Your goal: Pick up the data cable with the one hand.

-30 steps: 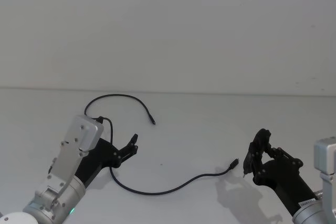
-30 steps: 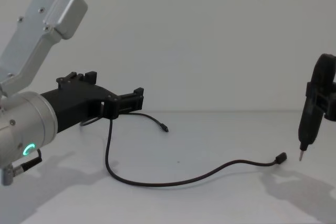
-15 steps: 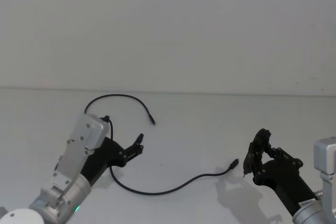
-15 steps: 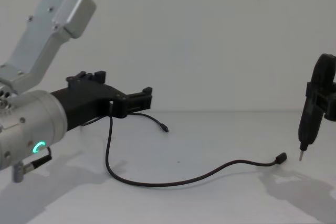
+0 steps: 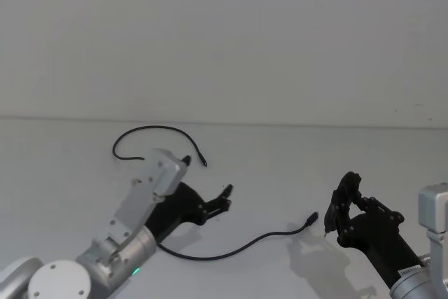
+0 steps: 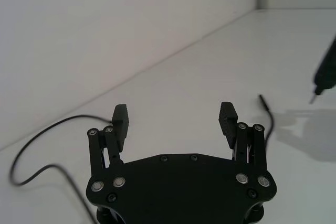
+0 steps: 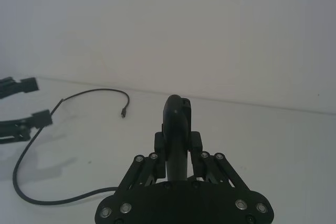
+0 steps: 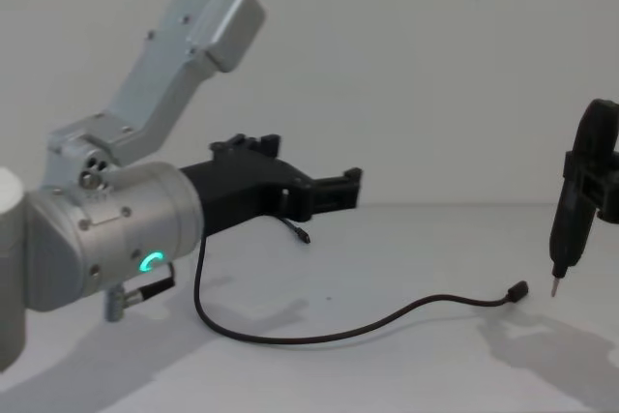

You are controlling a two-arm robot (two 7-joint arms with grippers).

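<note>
left jaws: spread wide, pads facing, nothing between them. Probably held open to straddle a thin cord.
left gripper (image 5: 224,197): over bare table (image 5: 266,173), nose toward 2 o'clock in the head view. The green ring (image 8: 150,260) is lit on its silver wrist.
data cable (image 5: 241,248): loose on the table, ungripped. Its far loop is at 10 o'clock of the left gripper, the long run sweeps past at 6 o'clock, and the near plug (image 5: 315,216) lies out at 4 o'clock. One stretch is hidden under the left arm.
why it lies so: limp cord, flat on the surface. A grasp most likely has to come down from above onto a single strand.
right jaws: part shut around a dark pen-shaped tool with a thin metal tip, gripping it.
right gripper (image 5: 329,223): parked at 4 o'clock of the table, tool tip near the near plug and apart from it. Presumably kept aside so one arm works alone.
chest view adds: height. The left gripper hangs clear above the table with its shadow underneath, which the head view flattens.
left wrist view adds: the empty gap seen head-on, with cable outside both fingers.
head view adds: the cable's winding course across the table.
stage, my reading: approach. Descent and closing are not yet done.
</note>
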